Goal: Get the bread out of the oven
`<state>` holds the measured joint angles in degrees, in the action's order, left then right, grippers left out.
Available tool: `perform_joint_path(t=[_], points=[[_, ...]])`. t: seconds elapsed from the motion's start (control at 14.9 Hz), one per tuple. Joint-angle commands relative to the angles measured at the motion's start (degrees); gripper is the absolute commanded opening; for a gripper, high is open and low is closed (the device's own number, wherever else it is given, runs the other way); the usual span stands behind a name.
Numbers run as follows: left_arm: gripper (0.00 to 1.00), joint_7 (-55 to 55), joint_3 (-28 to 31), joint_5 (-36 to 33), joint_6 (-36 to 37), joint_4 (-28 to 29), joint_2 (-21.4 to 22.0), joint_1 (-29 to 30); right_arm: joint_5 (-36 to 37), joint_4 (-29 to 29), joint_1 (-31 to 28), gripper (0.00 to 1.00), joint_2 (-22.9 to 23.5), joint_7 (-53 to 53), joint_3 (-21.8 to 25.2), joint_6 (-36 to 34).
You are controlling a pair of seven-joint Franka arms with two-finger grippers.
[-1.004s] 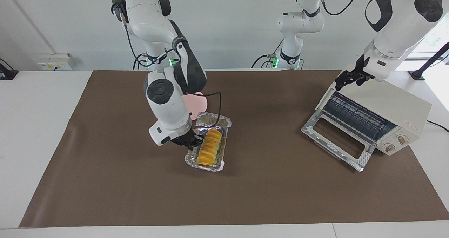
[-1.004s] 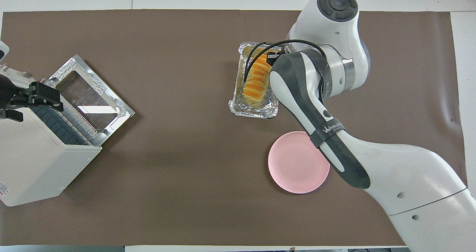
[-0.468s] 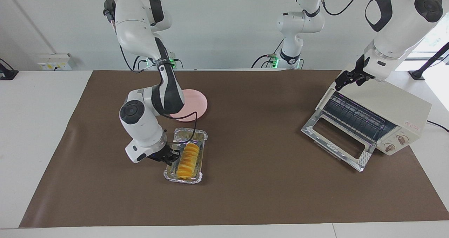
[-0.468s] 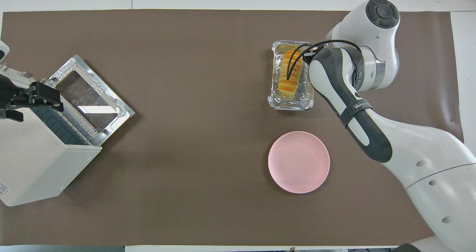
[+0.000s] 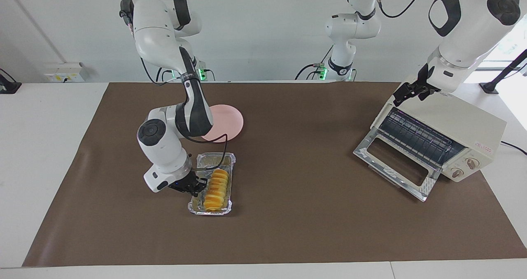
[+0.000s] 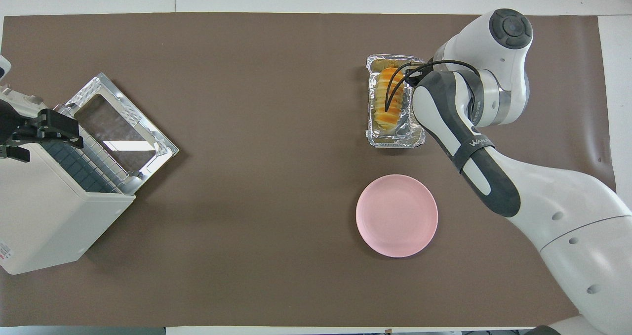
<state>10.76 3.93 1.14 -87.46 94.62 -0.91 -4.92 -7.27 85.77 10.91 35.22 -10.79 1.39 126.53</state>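
Note:
The golden ridged bread (image 5: 216, 184) (image 6: 387, 98) lies in a silver foil tray (image 5: 211, 211) (image 6: 395, 140) on the brown mat, farther from the robots than the pink plate. My right gripper (image 5: 197, 185) is shut on the tray's long rim, on the side toward the right arm's end of the table. In the overhead view the forearm hides it. The cream oven (image 5: 465, 124) (image 6: 44, 216) stands at the left arm's end, its glass door (image 5: 393, 163) (image 6: 121, 130) dropped open and its wire rack (image 5: 416, 139) bare. My left gripper (image 5: 409, 94) (image 6: 49, 130) hangs open over the oven's top.
A pink plate (image 5: 228, 120) (image 6: 396, 215) sits bare, nearer to the robots than the tray. A brown mat (image 5: 308, 229) covers most of the table, with white tabletop showing around it. The left arm's base stands at the back wall.
My right gripper has carried the foil tray and bread toward the right arm's end of the table, slowing over the last half second. The left arm and oven have not moved.

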Motion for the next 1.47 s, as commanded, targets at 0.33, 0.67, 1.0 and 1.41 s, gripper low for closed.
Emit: perform_joint_path(t=[0.33,0.67,1.0,1.41], points=[[1.0,-0.3,-0.1,0.6,-0.7,1.2,1.3,0.3,2.3,-0.6,-0.1,1.0,-2.3,1.0,-0.3,-7.0],[1.0,-0.3,-0.1,0.6,-0.7,1.2,1.3,0.3,2.4,-4.1,1.8,1.0,-2.2,-1.7,-0.3,-12.6],[1.0,-0.3,0.0,0.6,-0.7,1.2,1.3,0.4,5.3,-3.3,5.7,1.0,-2.1,-11.5,-0.4,-11.0],[1.0,-0.3,0.0,0.6,-0.8,1.2,1.3,0.3,5.6,0.8,6.3,1.0,-1.9,-11.9,-0.4,-6.5]])
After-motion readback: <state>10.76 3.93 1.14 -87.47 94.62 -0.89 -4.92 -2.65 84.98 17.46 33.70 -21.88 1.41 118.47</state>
